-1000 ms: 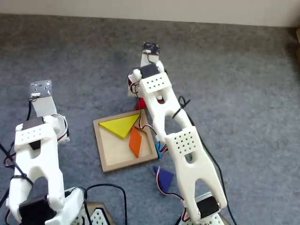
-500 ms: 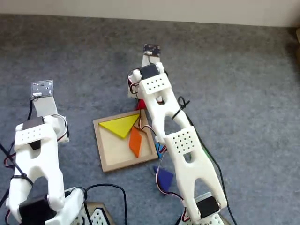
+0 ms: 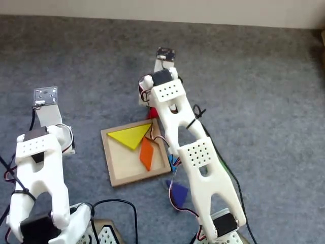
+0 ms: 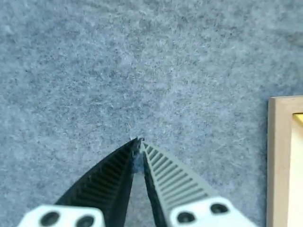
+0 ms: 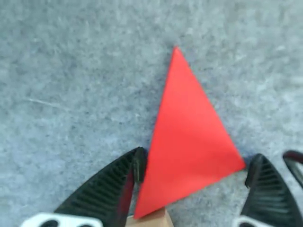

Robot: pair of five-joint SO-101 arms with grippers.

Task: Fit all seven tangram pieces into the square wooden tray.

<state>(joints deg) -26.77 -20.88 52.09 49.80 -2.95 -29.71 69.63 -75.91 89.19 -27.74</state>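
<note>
The square wooden tray (image 3: 118, 175) lies between the two arms and holds a yellow triangle (image 3: 131, 136) and an orange piece (image 3: 147, 154). A red triangle (image 5: 187, 137) lies flat on the carpet just beyond the tray's far corner (image 5: 152, 220). My right gripper (image 5: 196, 170) is open, low over the red triangle, with one finger on each side of its wide end. In the high view the red triangle (image 3: 151, 113) peeks out from under the right arm (image 3: 172, 112). My left gripper (image 4: 138, 143) is shut and empty over bare carpet, left of the tray's rim (image 4: 279, 161).
A dark blue piece (image 3: 178, 192) lies on the carpet near the right arm's base. A light blue piece (image 3: 172, 163) shows beside the tray's right edge, partly under the arm. Grey carpet stretches around, with free room at the back and right.
The right arm's wrist has edged very slightly back toward its base. The left arm and the pieces in the tray have not moved.
</note>
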